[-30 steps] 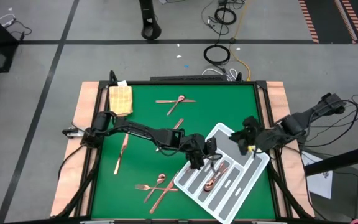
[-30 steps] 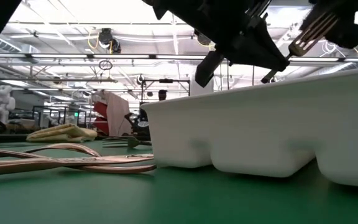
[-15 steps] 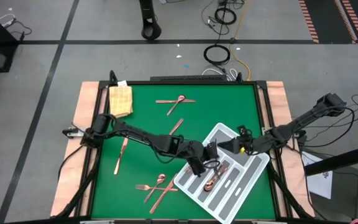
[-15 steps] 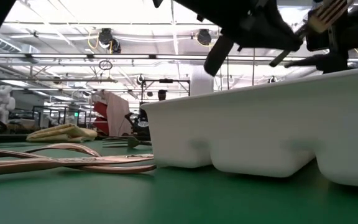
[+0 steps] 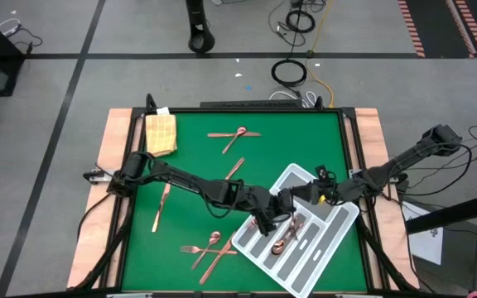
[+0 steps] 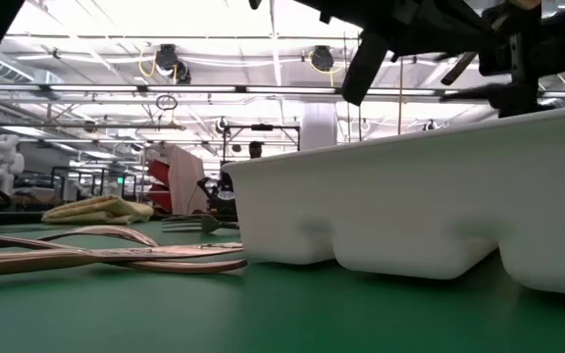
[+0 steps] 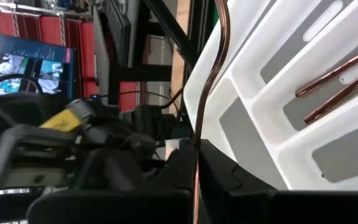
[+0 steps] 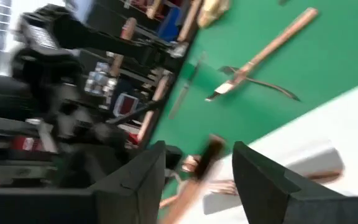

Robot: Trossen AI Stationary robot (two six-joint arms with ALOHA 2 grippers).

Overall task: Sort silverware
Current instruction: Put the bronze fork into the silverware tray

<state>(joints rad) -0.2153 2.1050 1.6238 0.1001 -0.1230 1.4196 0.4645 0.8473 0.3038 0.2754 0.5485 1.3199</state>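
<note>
Two grippers meet over the tray point(image 5: 265, 255) near the bench's front right corner: the left gripper point(image 5: 269, 222) is clamped on a thin copper utensil point(image 7: 207, 81) well above the tray's compartments, while the right gripper point(image 5: 311, 191), fingers point(image 8: 146, 180) spread apart, has a copper piece point(image 8: 199, 167) between them at the tray's far end. Several copper pieces point(image 5: 286, 234) lie in the tray's middle slots. More silverware point(image 5: 208, 248) lies on the green bench point(image 5: 193, 161) near the front edge, a crossed pair point(image 5: 235, 136) toward the back, and a yellow cloth point(image 5: 161, 132) at the back left corner.

Left gripper point(image 7: 194, 163) fingers closed on thin copper utensil point(image 7: 211, 74), handle rising toward 12 o'clock; white-and-grey tray point(image 7: 272, 118) at 2 o'clock, two copper handles point(image 7: 334, 84) lying in one compartment
</note>
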